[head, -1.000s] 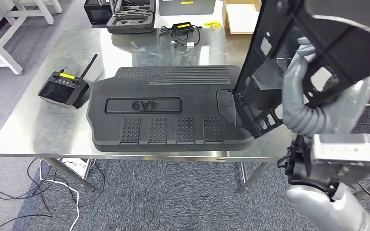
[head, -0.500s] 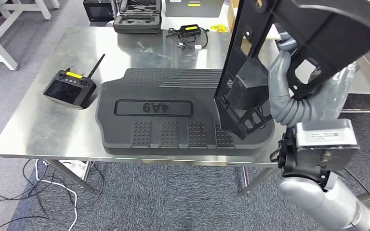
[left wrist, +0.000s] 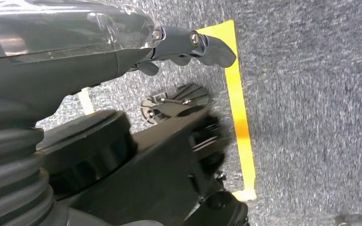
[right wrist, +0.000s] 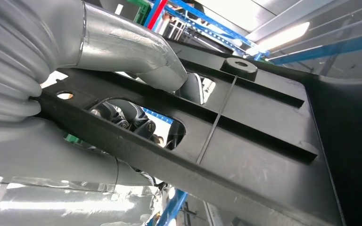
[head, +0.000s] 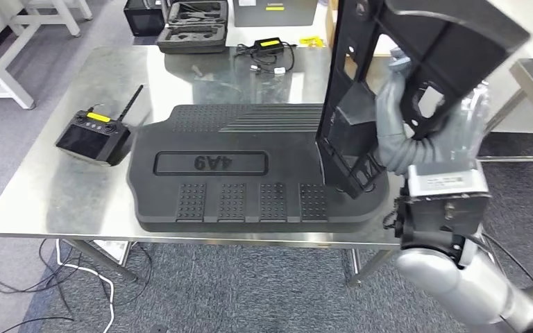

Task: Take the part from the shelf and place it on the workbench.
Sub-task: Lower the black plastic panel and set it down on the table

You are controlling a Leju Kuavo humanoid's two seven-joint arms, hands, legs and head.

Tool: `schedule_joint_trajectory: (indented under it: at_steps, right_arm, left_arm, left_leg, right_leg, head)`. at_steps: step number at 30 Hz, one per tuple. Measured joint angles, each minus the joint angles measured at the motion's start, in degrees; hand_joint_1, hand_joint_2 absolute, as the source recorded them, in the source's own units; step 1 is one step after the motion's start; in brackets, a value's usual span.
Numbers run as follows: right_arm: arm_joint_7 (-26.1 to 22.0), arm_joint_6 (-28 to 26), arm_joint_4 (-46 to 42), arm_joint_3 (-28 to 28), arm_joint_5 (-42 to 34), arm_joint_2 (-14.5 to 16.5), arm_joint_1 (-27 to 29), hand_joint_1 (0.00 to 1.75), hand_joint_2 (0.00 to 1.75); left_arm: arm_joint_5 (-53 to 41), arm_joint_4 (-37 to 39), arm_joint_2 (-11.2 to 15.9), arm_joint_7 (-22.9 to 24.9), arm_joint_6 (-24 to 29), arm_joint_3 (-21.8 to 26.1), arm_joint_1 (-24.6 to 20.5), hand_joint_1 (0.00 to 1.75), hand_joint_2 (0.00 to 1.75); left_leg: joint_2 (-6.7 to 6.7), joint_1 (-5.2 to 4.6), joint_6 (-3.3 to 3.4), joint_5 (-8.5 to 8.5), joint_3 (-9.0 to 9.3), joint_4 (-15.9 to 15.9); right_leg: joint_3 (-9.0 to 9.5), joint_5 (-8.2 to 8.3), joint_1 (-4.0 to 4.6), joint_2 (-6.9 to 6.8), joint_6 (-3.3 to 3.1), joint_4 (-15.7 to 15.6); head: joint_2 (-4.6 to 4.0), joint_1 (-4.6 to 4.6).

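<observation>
My right hand [head: 397,132] grips a long black plastic part [head: 430,41] with ribs and cut-outs, holding it nearly upright. Its lower end hangs over the right end of a large black panel marked 4A9 [head: 236,166], which lies on the steel workbench [head: 55,201]. I cannot tell whether the part touches the panel. In the right wrist view the grey thumb [right wrist: 136,52] lies across the part [right wrist: 264,122] and dark fingers show through a cut-out. My left hand [left wrist: 188,44] hangs over grey carpet with its fingers out and nothing in them.
A black remote controller with an antenna [head: 94,135] sits at the workbench's left end. At the far edge lie a black case [head: 194,28] and a charger with cable [head: 271,48]. A white table leg [head: 0,76] stands far left. Cables [head: 76,277] trail under the bench.
The view has shifted a little. The part has moved leftward over the 4A9 panel's right end and stands more upright, still in my right hand.
</observation>
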Motion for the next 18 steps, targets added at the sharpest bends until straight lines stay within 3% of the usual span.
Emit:
schedule_joint_trajectory:
  at_steps: [1,2,3,5,7,12,14,16,17,18]
  right_arm:
    - [0.1,0.0,0.1,0.1,0.0,0.0,0.0,1.75,1.75]
    - [0.1,0.0,0.3,0.2,-0.1,0.0,0.0,1.75,1.75]
    - [0.1,0.0,0.4,0.2,-0.2,0.1,0.0,1.75,1.75]
    - [0.1,0.0,0.6,0.3,-0.2,0.1,-0.1,1.75,1.75]
    - [0.3,0.0,0.7,0.3,-0.1,0.1,-0.2,1.75,1.75]
    - [0.7,0.0,1.0,0.3,0.1,0.2,-0.5,1.75,1.75]
    - [0.5,0.0,1.0,0.3,0.0,0.3,-0.6,1.75,1.75]
    - [0.3,0.0,1.1,0.3,0.0,0.3,-0.5,1.75,1.75]
    - [0.3,0.0,1.2,0.3,-0.1,0.3,-0.4,1.75,1.75]
    - [0.3,0.0,1.3,0.3,-0.1,0.4,-0.3,1.75,1.75]
  left_arm:
    - [0.0,0.0,0.0,0.0,0.0,0.0,0.1,0.0,1.75]
    - [-0.1,0.0,0.0,0.0,0.0,0.0,0.1,0.0,1.75]
    - [-0.1,0.0,0.0,0.0,0.0,0.0,0.2,0.0,1.75]
    - [-0.2,0.0,0.0,0.0,0.0,0.1,0.2,0.0,1.75]
    - [-0.4,0.0,0.0,0.2,-0.1,0.1,0.1,0.0,1.75]
    - [-1.1,-0.1,0.0,0.5,-0.5,0.1,0.0,0.0,1.75]
    - [-1.3,-0.1,0.0,0.6,-0.6,0.1,-0.1,0.0,1.75]
    - [-1.5,-0.2,0.0,0.7,-0.7,0.1,-0.1,0.0,1.75]
    - [-1.6,-0.2,0.0,0.7,-0.7,0.1,-0.1,0.0,1.75]
    - [-1.6,-0.3,0.0,0.8,-0.7,0.1,-0.1,0.0,1.75]
  left_leg:
    - [0.0,0.06,-0.11,-0.97,-1.92,3.4]
    - [0.0,0.11,-0.17,-0.91,-3.12,5.1]
    - [0.01,0.15,-0.17,0.29,-3.29,4.6]
    - [0.01,0.21,0.02,4.82,-0.8,-2.0]
    - [-0.02,0.12,0.43,7.45,1.85,-8.4]
    - [-0.06,0.06,1.86,7.3,2.97,-10.8]
    - [0.04,0.27,2.37,7.26,3.42,-11.2]
    - [0.11,0.25,2.68,7.05,3.59,-11.2]
    - [0.11,0.23,2.74,6.91,3.69,-11.2]
    - [0.09,0.23,2.73,6.75,3.85,-11.2]
  right_leg:
    - [0.12,-0.16,0.03,-0.02,-0.13,0.1]
    - [0.26,-0.35,0.04,0.0,-0.2,0.1]
    - [0.47,-0.56,0.04,0.05,-0.18,0.2]
    - [1.11,-1.14,0.02,0.15,0.05,0.3]
    - [1.49,-1.73,0.21,0.26,0.5,0.6]
    - [1.37,-2.9,0.1,0.33,1.82,1.5]
    - [-0.92,-5.53,-0.02,0.29,2.37,6.5]
    - [-5.19,-8.32,-0.12,0.28,2.77,14.1]
    - [-6.76,-8.52,-0.18,0.28,2.87,16.4]
    - [-7.32,-7.54,-0.23,0.27,2.89,16.7]
  head:
    - [0.0,-0.22]
    - [0.0,-0.39]
    - [0.0,-0.55]
    - [0.0,-0.86]
    - [0.0,-1.18]
    - [0.0,-0.96]
    - [0.0,-0.41]
    - [0.0,0.2]
    - [0.0,0.42]
    - [0.0,0.62]
